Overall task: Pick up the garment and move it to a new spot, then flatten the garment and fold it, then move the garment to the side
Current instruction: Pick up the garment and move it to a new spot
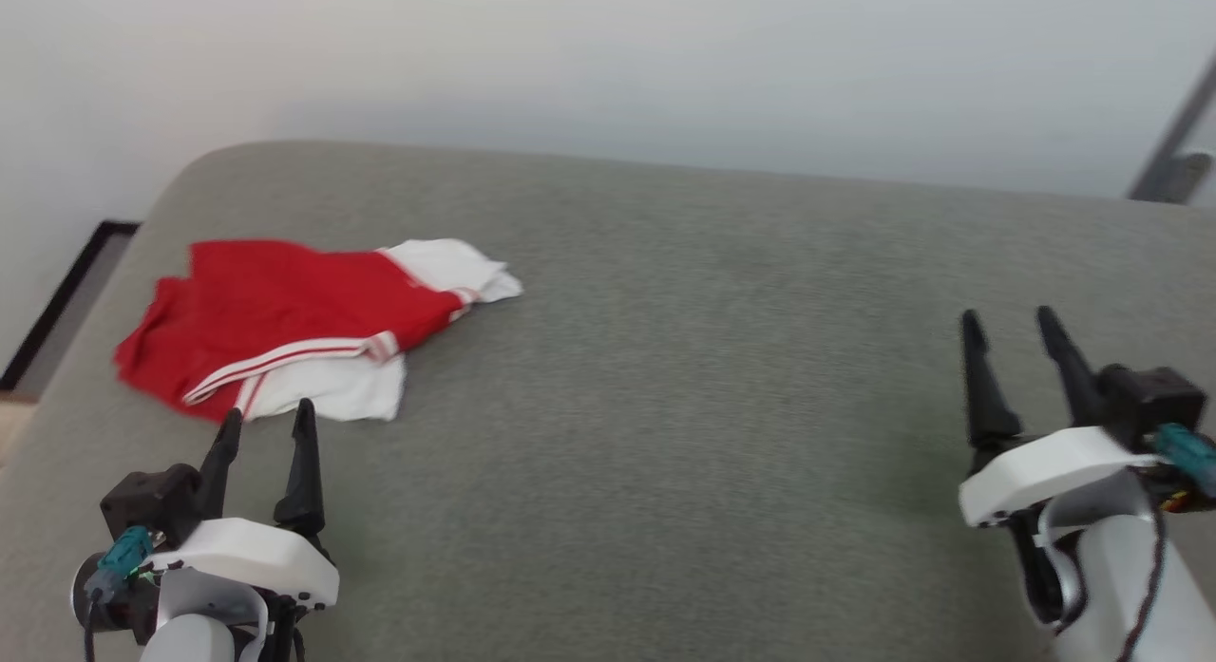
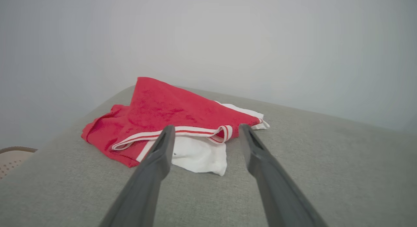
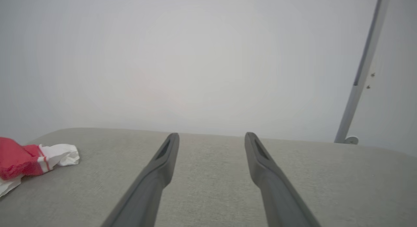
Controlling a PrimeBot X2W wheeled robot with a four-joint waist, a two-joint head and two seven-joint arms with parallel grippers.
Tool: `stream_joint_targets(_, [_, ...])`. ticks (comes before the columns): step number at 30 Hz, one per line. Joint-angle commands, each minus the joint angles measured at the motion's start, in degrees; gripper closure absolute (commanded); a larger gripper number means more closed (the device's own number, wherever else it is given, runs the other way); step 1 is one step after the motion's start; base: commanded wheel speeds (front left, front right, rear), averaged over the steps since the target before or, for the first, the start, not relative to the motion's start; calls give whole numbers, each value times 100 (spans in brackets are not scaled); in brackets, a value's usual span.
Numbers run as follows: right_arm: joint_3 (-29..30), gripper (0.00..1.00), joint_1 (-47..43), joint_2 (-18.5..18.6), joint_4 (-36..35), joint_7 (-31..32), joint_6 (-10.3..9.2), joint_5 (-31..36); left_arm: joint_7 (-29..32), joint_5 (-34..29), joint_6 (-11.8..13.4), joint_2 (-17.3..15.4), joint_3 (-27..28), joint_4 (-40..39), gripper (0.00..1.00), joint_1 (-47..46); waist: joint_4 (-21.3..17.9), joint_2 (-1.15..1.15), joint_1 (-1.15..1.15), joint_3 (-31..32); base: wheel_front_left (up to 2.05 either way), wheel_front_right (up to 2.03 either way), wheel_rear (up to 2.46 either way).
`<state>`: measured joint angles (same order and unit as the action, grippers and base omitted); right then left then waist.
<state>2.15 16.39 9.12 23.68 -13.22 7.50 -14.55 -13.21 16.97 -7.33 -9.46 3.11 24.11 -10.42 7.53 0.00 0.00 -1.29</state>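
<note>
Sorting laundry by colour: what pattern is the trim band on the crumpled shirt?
The trim on the garment is red-and-white striped, clearest in the left wrist view.

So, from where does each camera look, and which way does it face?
Head view: on the robot's head, facing forward and down at the grey surface; left hand lower left, right hand lower right, both open.
Left wrist view: on the left wrist, facing along its own two fingers at the garment close ahead.
Right wrist view: on the right wrist, facing along its own fingers over bare surface toward the wall.
Shared: all three show the garment.
</note>
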Motion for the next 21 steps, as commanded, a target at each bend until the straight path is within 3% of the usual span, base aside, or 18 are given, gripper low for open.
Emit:
stream_joint_targets(1, [-141,0,84,-62,-1,-65,-2,145,-63,-153,-23,16,81,-1,0,-17,381,0,0,-89,0,0,0])
stream_joint_targets(5, [-430,0,136,-209,65,-117,-2,293,-118,-425,-4,171,311,-78,0,95,1008,0,0,-159,0,0,0])
stream_joint_targets(13, [-1049,0,206,-416,180,-204,-2,535,-200,-848,53,439,757,-356,0,447,1847,0,0,-180,0,0,0])
stream_joint_targets(21, [-1468,0,161,-468,194,-205,-2,424,-208,-839,77,589,1073,-611,0,800,2176,0,0,-149,0,0,0])
